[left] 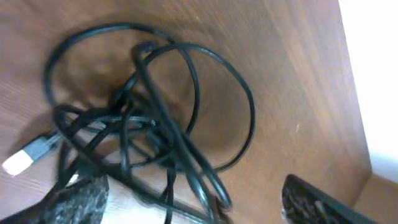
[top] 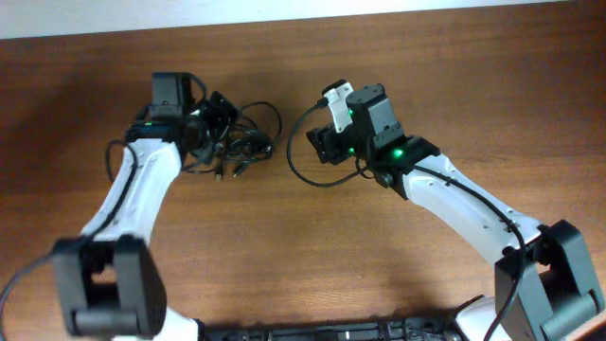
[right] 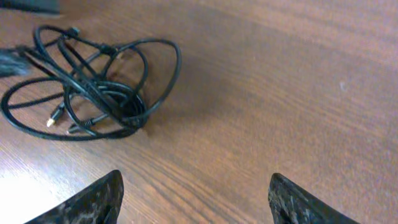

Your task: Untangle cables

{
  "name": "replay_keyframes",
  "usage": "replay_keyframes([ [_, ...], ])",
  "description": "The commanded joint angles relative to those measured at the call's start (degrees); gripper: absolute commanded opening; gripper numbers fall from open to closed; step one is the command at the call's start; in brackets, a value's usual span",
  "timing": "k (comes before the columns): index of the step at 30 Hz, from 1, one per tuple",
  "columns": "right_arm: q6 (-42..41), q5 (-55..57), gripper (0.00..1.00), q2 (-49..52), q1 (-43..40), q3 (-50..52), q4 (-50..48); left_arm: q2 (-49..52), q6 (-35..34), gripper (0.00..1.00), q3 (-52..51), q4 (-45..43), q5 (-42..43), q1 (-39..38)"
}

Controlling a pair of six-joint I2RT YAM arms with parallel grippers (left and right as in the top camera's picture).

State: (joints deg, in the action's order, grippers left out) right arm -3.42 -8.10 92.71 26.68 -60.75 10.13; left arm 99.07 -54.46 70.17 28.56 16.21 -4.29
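The cables (top: pixel 241 142) are thin black cords lying in one tangled bundle on the wooden table, with small plug ends sticking out at the front. My left gripper (top: pixel 216 116) is open, right at the bundle. In the left wrist view the cables (left: pixel 155 124) take up the left and middle of the frame and some strands run between the spread fingers of my left gripper (left: pixel 199 208); a light-tipped plug (left: pixel 22 158) shows at the left. My right gripper (top: pixel 327 144) is open and empty, to the right of the bundle. In the right wrist view the cables (right: pixel 87 81) lie at the upper left, well away from my right gripper (right: pixel 196 199).
A thicker black wire (top: pixel 301 163) belonging to the right arm loops over the table beside the right gripper. The table's far edge (top: pixel 284 21) meets a pale surface behind. Bare wood (right: pixel 261 93) lies in front of the right gripper.
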Motion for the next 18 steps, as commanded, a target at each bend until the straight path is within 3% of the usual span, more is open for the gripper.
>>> replay_keyframes([
  [1,-2.21,1.03,0.73,0.46,-0.17,-0.76,0.59,6.67,-2.05,0.68,0.04,-6.01,0.5,-2.01],
  [2,-4.63,1.05,0.73,0.46,-0.17,-0.76,0.72,8.39,-1.14,0.18,0.04,-9.38,0.59,-2.32],
  [3,-6.82,1.03,0.73,0.46,-0.17,-0.76,1.03,9.07,-0.44,0.0,0.04,-11.98,1.6,-2.32],
  [5,-10.71,1.05,0.73,0.46,-0.2,-0.76,1.73,8.57,5.64,0.0,0.13,-17.42,8.35,-2.03],
  [7,-14.49,-1.42,0.73,0.26,-1.01,-0.76,3.48,5.86,15.96,0.0,0.28,-22.77,21.79,-1.11],
  [11,-15.13,-16.48,0.73,0.24,-5.53,-0.79,4.0,-2.03,32.41,0.0,0.28,-19.28,39.39,0.09],
  [14,-15.15,-18.47,0.73,0.24,-7.32,-0.79,3.85,-8.83,40.68,0.0,0.28,-9.49,41.29,-0.04],
  [18,-19.34,-18.25,0.71,0.7,-6.58,-0.76,3.56,-14.71,43.69,0.0,0.26,-4.83,41.27,-0.2],
])
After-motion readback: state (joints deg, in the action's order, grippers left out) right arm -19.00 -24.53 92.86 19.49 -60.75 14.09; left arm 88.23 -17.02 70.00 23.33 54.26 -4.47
